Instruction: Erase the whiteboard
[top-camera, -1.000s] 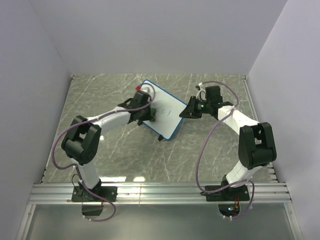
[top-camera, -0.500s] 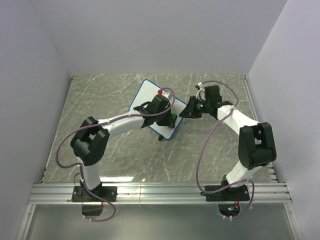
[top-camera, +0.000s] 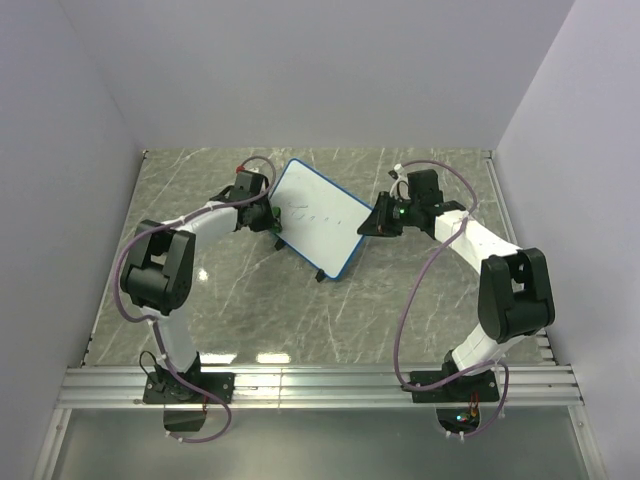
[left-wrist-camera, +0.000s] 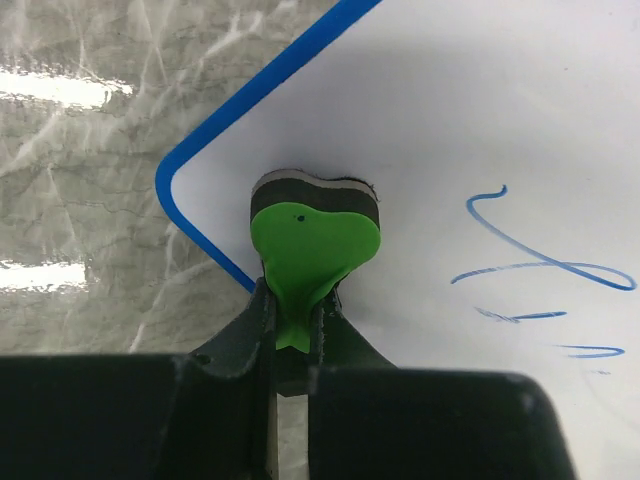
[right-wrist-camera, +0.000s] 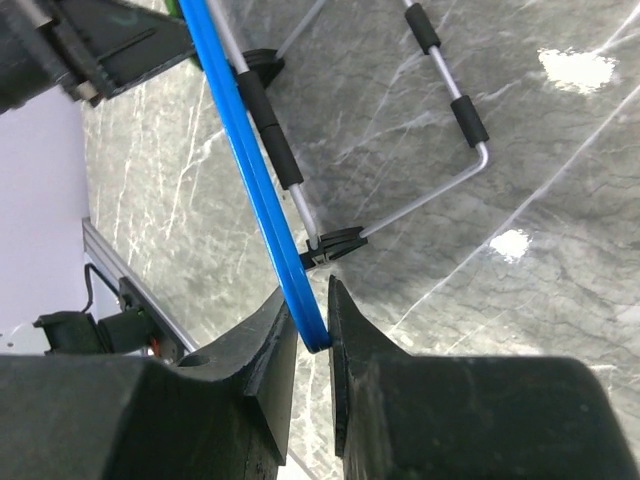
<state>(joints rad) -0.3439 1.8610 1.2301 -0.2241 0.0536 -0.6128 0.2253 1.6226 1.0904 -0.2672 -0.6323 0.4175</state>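
The whiteboard (top-camera: 320, 215), white with a thin blue frame, stands tilted on the marble table. Blue scribbles (left-wrist-camera: 540, 275) remain on its face, faint in the top view (top-camera: 312, 215). My left gripper (top-camera: 272, 222) is shut on the green eraser (left-wrist-camera: 312, 245), whose dark pad rests on the board near its left corner. My right gripper (top-camera: 372, 222) is shut on the board's right edge; the blue frame (right-wrist-camera: 270, 190) runs between its fingers (right-wrist-camera: 340, 330). The board's wire stand (right-wrist-camera: 440, 120) shows behind it.
The grey marble table (top-camera: 220, 300) is walled by white panels at the back and sides. An aluminium rail (top-camera: 320, 385) runs along the near edge by both arm bases. Purple cables loop off both arms.
My left gripper swept with the eraser from the board's middle to its right part, then back to its left corner. Faint blue marks now show in the middle. The right arm has held still.
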